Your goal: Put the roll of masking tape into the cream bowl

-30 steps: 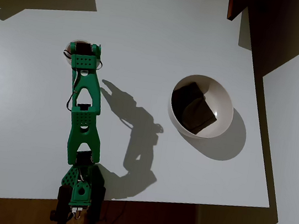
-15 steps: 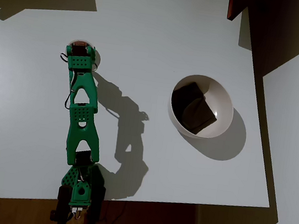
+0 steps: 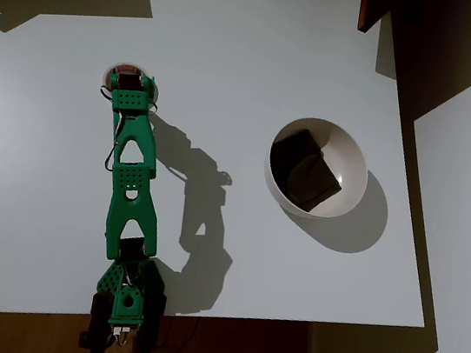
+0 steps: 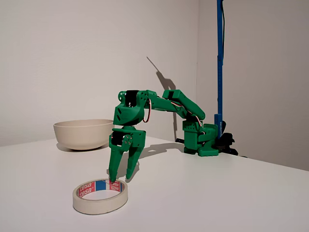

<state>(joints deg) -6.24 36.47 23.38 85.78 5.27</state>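
The roll of masking tape (image 4: 100,195) lies flat on the white table, an off-white ring with red and blue print inside. My green gripper (image 4: 120,180) points down over its far rim and is open: one fingertip (image 4: 113,180) dips into the hole and the other stands just outside. In the overhead view the gripper (image 3: 129,81) covers most of the roll of masking tape (image 3: 124,68), leaving only a sliver showing. The cream bowl (image 3: 356,158) sits well to the right, and in the fixed view the cream bowl (image 4: 82,135) stands behind the arm.
A dark square block (image 3: 305,170) lies inside the bowl. The arm's base (image 3: 122,305) sits at the table's near edge. A blue pole (image 4: 219,58) rises behind the base. Dark furniture (image 3: 373,7) borders the far right corner.
The gripper has sunk lower over the tape. The tape and bowl have stayed put.
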